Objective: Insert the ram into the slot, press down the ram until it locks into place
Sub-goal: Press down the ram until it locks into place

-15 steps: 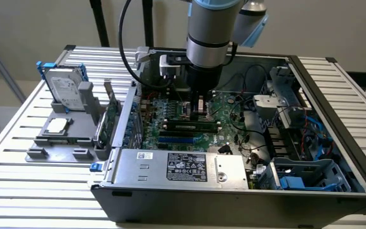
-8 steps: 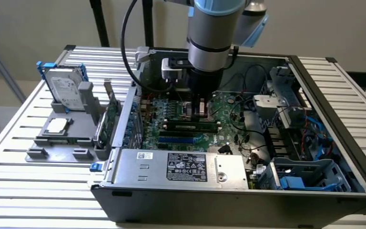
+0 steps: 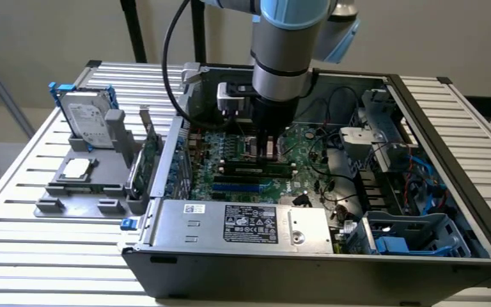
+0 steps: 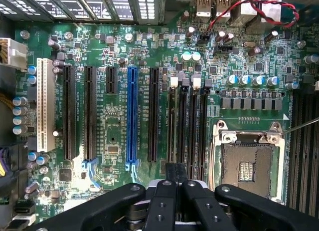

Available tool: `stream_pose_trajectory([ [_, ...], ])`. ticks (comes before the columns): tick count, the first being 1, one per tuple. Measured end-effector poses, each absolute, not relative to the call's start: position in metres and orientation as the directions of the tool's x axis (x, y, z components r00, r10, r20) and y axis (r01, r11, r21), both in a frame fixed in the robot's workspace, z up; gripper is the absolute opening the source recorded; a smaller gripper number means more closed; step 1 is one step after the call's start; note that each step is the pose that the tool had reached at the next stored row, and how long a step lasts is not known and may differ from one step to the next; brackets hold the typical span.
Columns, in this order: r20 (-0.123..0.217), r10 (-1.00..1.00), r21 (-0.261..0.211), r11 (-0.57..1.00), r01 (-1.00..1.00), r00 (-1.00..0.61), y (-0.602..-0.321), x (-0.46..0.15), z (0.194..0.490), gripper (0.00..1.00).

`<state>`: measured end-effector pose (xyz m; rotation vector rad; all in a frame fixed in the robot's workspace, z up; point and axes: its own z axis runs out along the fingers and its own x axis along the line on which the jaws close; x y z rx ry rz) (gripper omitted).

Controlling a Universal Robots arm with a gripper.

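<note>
Inside the open PC case (image 3: pixel 450 160), exterior view: your gripper (image 3: pixel 265 150) hangs low over the motherboard (image 3: pixel 228 185); a RAM stick (image 3: pixel 250 169) lies seated near the board's middle.
Wrist view: fingers (image 4: pixel 164 201) pinched together, holding nothing you can see, at the black RAM slots (image 4: pixel 187 126).
Handling: judge the stick light, stiff, fragile; grip its long edges.
Labels: power supply sticker (image 3: pixel 254 225), unreadable.
</note>
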<state>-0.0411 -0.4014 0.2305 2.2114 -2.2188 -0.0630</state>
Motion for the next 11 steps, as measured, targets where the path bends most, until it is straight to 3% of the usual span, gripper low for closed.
stream_pose_trajectory([
  [6, -0.022, -1.0, 0.036, 0.008, -0.999, -0.008, -0.402, -0.041, 0.226, 0.11],
  [11, -0.023, -1.0, 0.041, 0.008, -0.999, -0.009, -0.401, -0.041, 0.246, 0.11],
])
